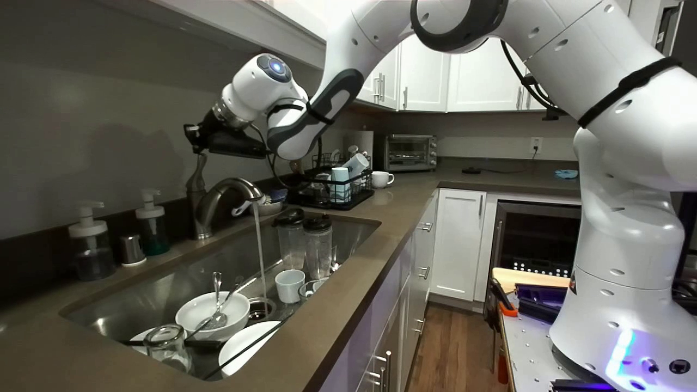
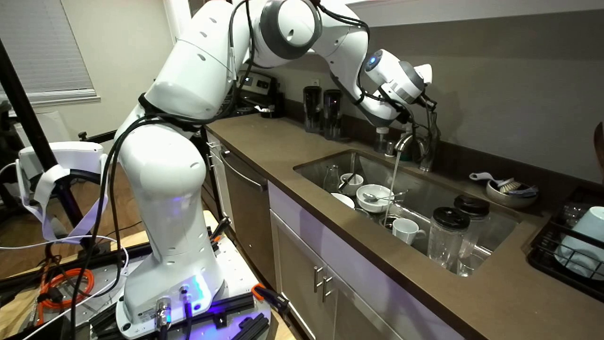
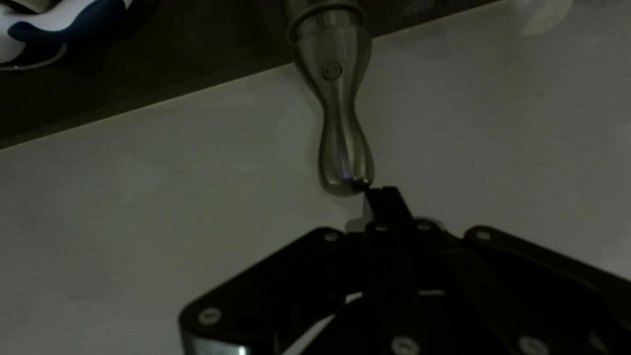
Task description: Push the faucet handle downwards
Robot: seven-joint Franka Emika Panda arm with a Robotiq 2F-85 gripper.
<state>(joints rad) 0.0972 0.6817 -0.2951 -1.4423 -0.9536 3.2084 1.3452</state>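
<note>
"Metal handle (image 3: 345,148), where's it rn?"

"Upright on top of the faucet (image 1: 201,226), at the back of the sink (image 1: 163,288), near the wall (image 1: 81,136). Water (image 1: 260,245) is pouring from the spout (image 1: 218,193), so prob. handle up = on."

"And the pincer (image 3: 384,194)?"

"Pressed together, nothing btwn the tips afaict. Makes sense imo: a push needs no grip, & closed tips make one stiff poker."

"Touching it?"

"Can't say for sure. Wrist view has the tips right at the handle's free end, toward one corner: touching or just beside. Both exterior views put the pincer at the top of the handle."

"Why up there?"

"Far end gives most leverage, I'd guess, & a spot up top suits a downward push. Risk: that end's smooth & rounded, so an off-centre poke could slip past. I'd centre it b4 pressing."

"Arm (image 1: 544,32) arches pretty high."

"Prob. so it can reach over the counter (image 1: 356,277) w/o knocking the spout or the soap bottles (image 1: 151,226)."

"& what's in the sink?"

"Bowl (image 1: 188,311) w/ spoons (image 1: 218,320), plus a mug (image 1: 289,286), near the water. Prob. waiting for a wash."

"So, stage?"

"Lined up, more or less; push itself looks not yet done."
</note>
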